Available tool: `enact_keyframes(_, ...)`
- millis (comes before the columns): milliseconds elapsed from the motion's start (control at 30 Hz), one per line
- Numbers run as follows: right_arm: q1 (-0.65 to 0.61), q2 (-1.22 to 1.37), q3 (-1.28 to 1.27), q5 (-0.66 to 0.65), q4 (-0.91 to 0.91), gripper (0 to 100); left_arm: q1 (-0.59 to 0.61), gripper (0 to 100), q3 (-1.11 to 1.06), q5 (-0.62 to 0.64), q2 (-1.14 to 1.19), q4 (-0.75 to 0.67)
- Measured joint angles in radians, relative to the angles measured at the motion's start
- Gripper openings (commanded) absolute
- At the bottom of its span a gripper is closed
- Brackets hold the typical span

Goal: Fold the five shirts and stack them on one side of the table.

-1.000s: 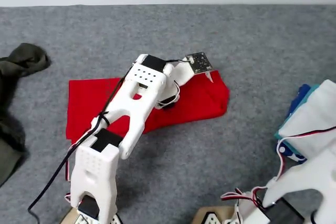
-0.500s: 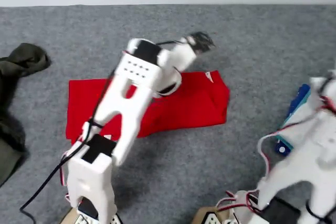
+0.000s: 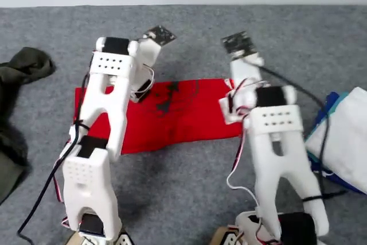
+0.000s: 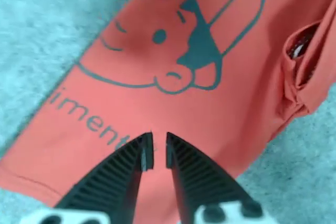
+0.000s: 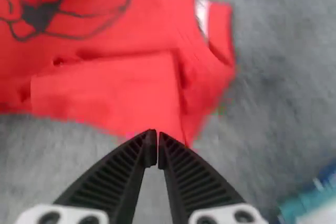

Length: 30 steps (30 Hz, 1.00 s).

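**Red shirt half-folded, both grippers empty: here's where it could go sideways**

The red cotton shirt with the dark cartoon print [image 3: 178, 113] lies flat mid-table on the grey felt table cover [image 3: 287, 32]. The left gripper [image 4: 155, 148] hovers over the print, jaws cracked open just a sliver. The right gripper [image 5: 153, 142] hangs over the shirt's 3 o'clock end, jaws pinched together on nothing.

My worry is the loose doubled flap there: grab only the top layer and the fold opens up. Uneven pulls would skew it. The right arm could also bump the white folded shirt pile [image 3: 344, 136] at 3 o'clock.
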<state>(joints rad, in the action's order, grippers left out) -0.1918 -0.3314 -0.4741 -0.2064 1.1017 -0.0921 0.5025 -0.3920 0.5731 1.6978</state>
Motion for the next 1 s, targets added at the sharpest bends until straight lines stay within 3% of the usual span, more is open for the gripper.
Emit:
enact_keyframes(167,-0.031,0.100,-0.100,0.006,-0.204,0.9,-0.003,5,0.000,0.000,0.029,0.000)
enact_keyframes(467,-0.029,0.385,-0.103,0.008,-0.316,0.9,0.008,5,0.000,0.000,0.029,0.000)
enact_keyframes(1000,0.089,0.405,0.080,-0.058,-0.009,0.9,-0.049,5,0.095,0.000,0.029,0.025)
